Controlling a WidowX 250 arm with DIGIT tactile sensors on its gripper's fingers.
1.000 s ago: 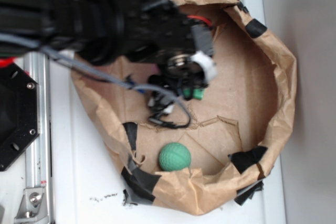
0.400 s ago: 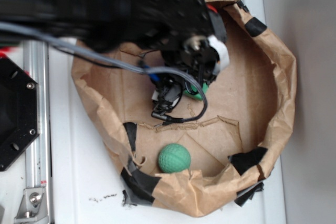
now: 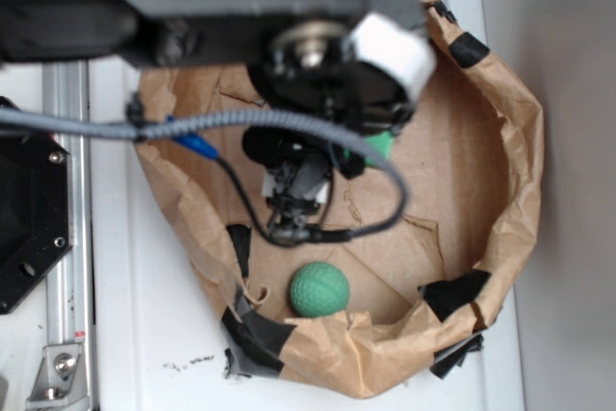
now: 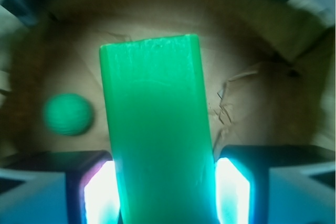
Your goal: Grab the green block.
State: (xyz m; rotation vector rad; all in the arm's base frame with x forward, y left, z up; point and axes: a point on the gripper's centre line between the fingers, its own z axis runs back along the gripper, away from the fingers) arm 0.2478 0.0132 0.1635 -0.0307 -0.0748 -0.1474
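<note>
The green block [image 4: 157,129] is a flat bright green bar that fills the middle of the wrist view, gripped between my two fingers, whose pads [image 4: 100,192] press on its long sides. My gripper [image 4: 163,195] is shut on it and holds it above the brown paper floor. In the exterior view only a small green corner of the block [image 3: 379,147] shows under the arm; part of the gripper itself shows below the arm's body. The round dimpled green ball [image 3: 319,289] lies apart near the bag's front wall; it also shows in the wrist view [image 4: 68,114].
A brown paper bag [image 3: 515,170] with rolled-down walls and black tape patches [image 3: 452,292] rings the work area. The arm's grey cable [image 3: 289,127] loops over the bag floor. A black mount [image 3: 29,209] and metal rail [image 3: 67,267] stand at the left.
The arm has risen toward the exterior camera and looks much larger. The green block has come up with it, held in the gripper. The ball has not moved.
</note>
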